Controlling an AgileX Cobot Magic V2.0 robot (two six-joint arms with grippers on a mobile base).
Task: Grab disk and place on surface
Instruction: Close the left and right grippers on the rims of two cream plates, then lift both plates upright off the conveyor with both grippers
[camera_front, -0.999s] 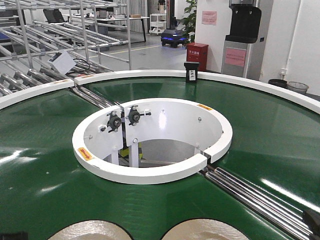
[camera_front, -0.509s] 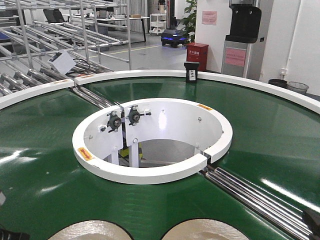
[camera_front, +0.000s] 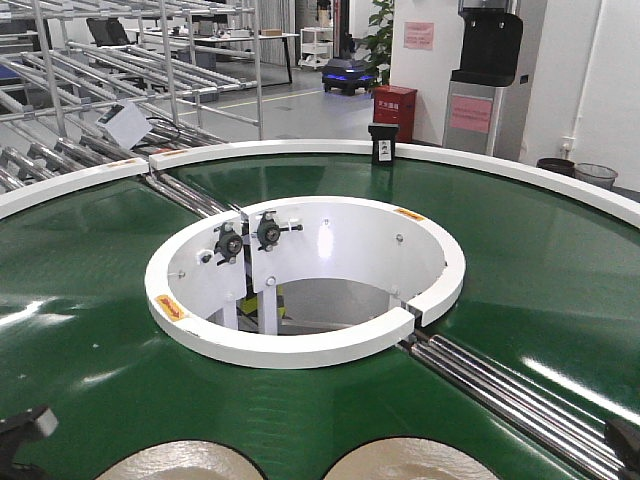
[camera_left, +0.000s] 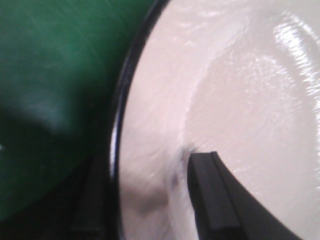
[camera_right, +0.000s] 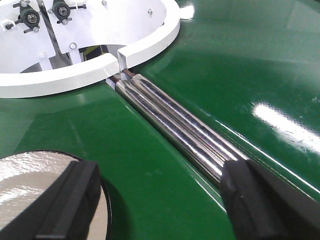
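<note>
Green conveyor belt (camera_front: 90, 300): curved, glossy, by far the biggest item.

White inner ring (camera_front: 300, 350): at the belt's centre, split at its near right.

Steel rollers (camera_front: 500, 390): run from that split toward the near right.

Pale disks, two, both flat on the belt at its near edge: near-left disk (camera_front: 180, 462) and near-right disk (camera_front: 410, 460). Neither is lifted.

Left gripper (camera_front: 22, 430): at the near-left disk's rim. One black finger (camera_left: 215, 200) lies over the pale face. Its partner is lost in blur outside the rim, so I cannot tell whether it has clamped.

Right gripper (camera_right: 160, 195): fingers wide apart, holding nothing, above bare belt between the near-right disk and the rollers.

Placement surface, the dark tabletop: not in view.

Status, by judgement: the grab is at its very start at best. Lift, carry and set-down are all left.
</note>
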